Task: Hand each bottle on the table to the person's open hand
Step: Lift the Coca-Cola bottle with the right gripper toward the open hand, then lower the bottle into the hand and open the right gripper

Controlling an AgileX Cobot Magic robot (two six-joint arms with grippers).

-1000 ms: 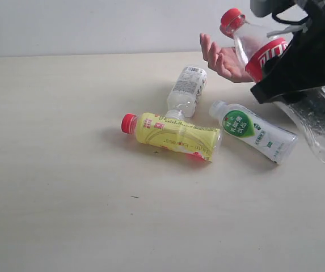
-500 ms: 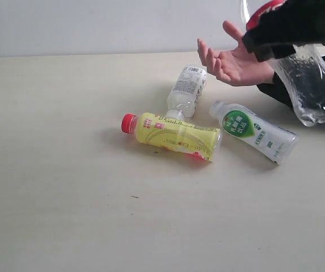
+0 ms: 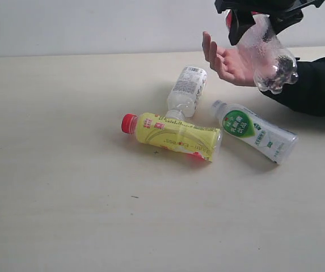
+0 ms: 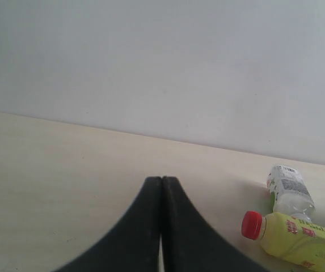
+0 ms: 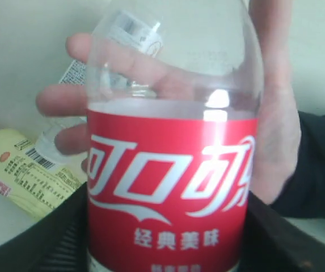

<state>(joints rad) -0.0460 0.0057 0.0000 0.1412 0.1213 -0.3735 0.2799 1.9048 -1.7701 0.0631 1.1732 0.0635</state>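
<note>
Bottle with red label (image 3: 267, 56) clenched in right claw (image 3: 257, 12), base-down just over person's open hand (image 3: 228, 62), contact unclear; left claw (image 4: 162, 226) pressed shut, empty, well apart.

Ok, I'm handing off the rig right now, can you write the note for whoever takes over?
Left gripper: shut, empty, off to the side of the bottles.
Right gripper: holding the red-label bottle, raised at the person's open hand; contact with the palm unclear.
Lying on the table: yellow bottle, white-label bottle, green-and-white bottle.
Done: nothing released yet.
Left: release this bottle into the hand, then hand over the other three.
</note>
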